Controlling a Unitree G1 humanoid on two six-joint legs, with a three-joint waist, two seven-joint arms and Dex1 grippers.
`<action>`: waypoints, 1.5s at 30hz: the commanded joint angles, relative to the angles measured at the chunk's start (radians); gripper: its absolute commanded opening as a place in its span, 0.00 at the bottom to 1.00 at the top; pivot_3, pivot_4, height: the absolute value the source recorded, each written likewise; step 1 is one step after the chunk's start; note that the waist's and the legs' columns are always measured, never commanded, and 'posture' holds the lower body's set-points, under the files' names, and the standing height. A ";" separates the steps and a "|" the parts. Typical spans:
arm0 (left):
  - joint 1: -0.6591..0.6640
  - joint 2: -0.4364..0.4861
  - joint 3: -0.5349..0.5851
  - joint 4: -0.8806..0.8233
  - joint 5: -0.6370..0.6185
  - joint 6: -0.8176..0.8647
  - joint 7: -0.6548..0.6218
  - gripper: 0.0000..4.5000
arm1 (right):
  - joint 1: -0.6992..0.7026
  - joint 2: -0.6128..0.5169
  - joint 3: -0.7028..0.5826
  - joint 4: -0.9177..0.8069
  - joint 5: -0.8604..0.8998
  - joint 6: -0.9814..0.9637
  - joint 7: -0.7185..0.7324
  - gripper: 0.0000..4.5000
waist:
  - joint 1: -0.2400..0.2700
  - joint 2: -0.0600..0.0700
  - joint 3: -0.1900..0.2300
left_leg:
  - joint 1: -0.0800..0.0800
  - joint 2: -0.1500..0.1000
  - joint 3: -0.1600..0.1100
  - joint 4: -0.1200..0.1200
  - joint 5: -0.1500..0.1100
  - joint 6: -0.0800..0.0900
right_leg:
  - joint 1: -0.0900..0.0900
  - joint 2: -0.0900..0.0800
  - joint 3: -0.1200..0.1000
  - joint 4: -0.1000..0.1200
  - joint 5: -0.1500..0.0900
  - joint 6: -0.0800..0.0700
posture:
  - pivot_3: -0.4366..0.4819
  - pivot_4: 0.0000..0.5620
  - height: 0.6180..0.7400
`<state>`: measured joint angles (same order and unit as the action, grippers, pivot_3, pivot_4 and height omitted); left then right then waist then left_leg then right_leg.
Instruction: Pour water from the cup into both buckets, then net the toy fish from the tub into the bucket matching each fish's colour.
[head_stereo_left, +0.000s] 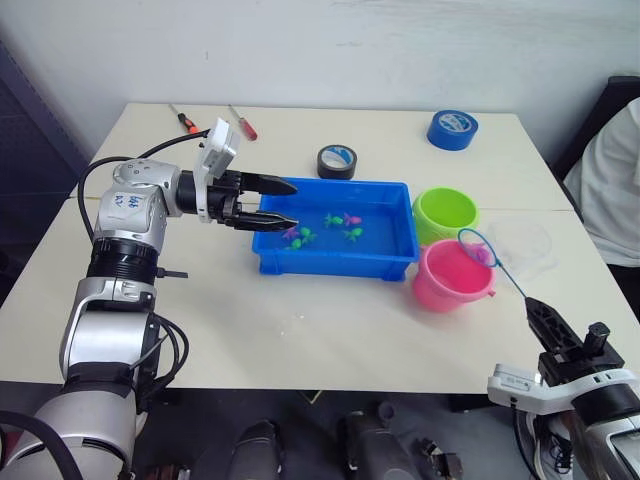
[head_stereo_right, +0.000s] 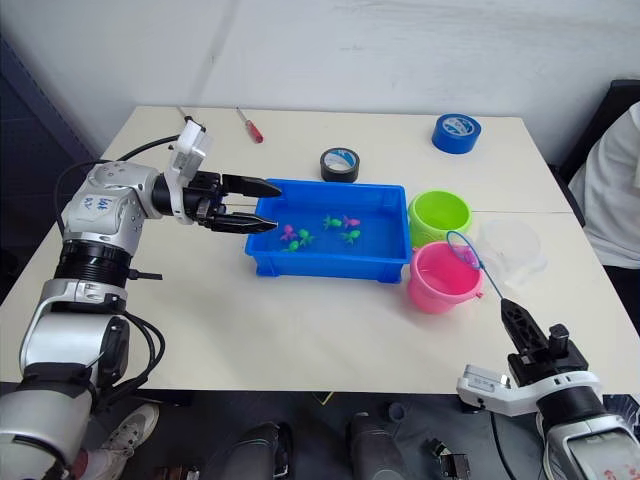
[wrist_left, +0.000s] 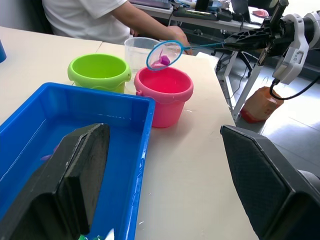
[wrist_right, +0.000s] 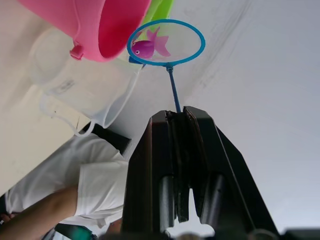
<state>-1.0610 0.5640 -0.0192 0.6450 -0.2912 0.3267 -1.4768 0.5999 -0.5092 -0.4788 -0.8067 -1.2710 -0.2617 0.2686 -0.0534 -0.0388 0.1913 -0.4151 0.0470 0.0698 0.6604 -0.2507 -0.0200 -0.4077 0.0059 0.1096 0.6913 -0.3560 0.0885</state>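
Net sits clamped by its thin handle in my right gripper, whose two fingers are pressed together on the shaft; the hoop hangs over the pink bucket, and I can see one magenta fish lying in the mesh. The pink bucket stands just beside the tub's right end wall, with the lime green bucket touching or nearly touching it on the far side. The clear cup stands to the right of both buckets, close to the table's right edge, where a person's arm in a white sleeve rests near it.

My left gripper hovers over the tub's left end, fingers spread apart with nothing between them. Inside the tub, several small fish, pink and green, cluster near the middle in shallow water.

I have a broad bare stretch of table in front of the tub, between it and the near edge. On the far side lie a black tape roll just behind the tub, a blue tape roll and two screwdrivers towards the back edge.
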 joint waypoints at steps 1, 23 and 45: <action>-0.004 0.002 0.017 -0.019 -0.019 -0.004 0.001 0.86 | 0.016 0.014 -0.022 -0.042 -0.061 -0.006 -0.053 0.00 | 0.000 0.000 0.000 | 0.000 0.000 0.000 0.000 0.000 0.000 | 0.000 0.000 0.000 0.000 0.000 0.000 | 0.48 0.27 0.95; -0.012 -0.009 0.022 -0.014 -0.020 -0.017 0.012 0.86 | 0.040 0.096 0.062 -0.065 -0.242 -0.043 -0.180 0.00 | -0.003 0.000 0.000 | 0.011 0.000 0.002 -0.004 -0.001 -0.001 | 0.011 0.000 0.000 -0.002 -0.001 -0.002 | 0.48 0.27 0.95; -0.005 0.007 0.029 -0.028 -0.022 -0.002 0.015 0.86 | -0.012 0.052 0.046 -0.008 -0.191 0.009 -0.176 0.00 | -0.004 -0.001 0.000 | 0.012 0.000 0.000 -0.006 -0.001 -0.002 | 0.011 0.000 0.001 -0.002 -0.002 -0.003 | 0.48 0.27 0.95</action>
<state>-1.0611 0.5579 -0.0101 0.6420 -0.2919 0.3262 -1.4623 0.5978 -0.4564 -0.4015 -0.7771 -1.5058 -0.2761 0.1144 -0.0571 -0.0395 0.1910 -0.4032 0.0468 0.0697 0.6547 -0.2519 -0.0218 -0.3966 0.0057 0.1104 0.6889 -0.3576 0.0856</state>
